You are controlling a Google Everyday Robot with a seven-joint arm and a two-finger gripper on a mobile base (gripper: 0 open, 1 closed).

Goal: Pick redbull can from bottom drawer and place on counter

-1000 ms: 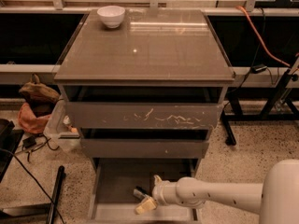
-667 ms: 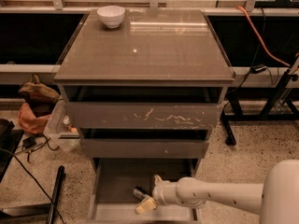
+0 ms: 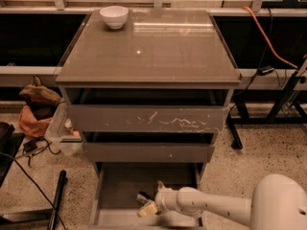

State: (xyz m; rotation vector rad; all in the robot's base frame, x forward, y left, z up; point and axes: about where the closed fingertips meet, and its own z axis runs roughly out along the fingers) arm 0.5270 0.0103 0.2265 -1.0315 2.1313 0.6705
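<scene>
The bottom drawer point(image 3: 120, 188) is pulled open at the foot of the cabinet, and its flat grey-brown floor shows. My gripper point(image 3: 146, 203) is inside it, low over the floor near the front middle. The white arm point(image 3: 211, 210) reaches in from the lower right. The redbull can lies on the drawer floor at the gripper. The counter point(image 3: 158, 47) is the glossy grey-brown top slab above the drawers.
A white bowl point(image 3: 114, 16) stands at the counter's back left corner. The top drawer has a white-scratched front point(image 3: 148, 119), and the middle drawer point(image 3: 148, 152) sits just above the gripper. A bag, a bin and cables lie on the floor at the left. An orange cable and a stand leg are at the right.
</scene>
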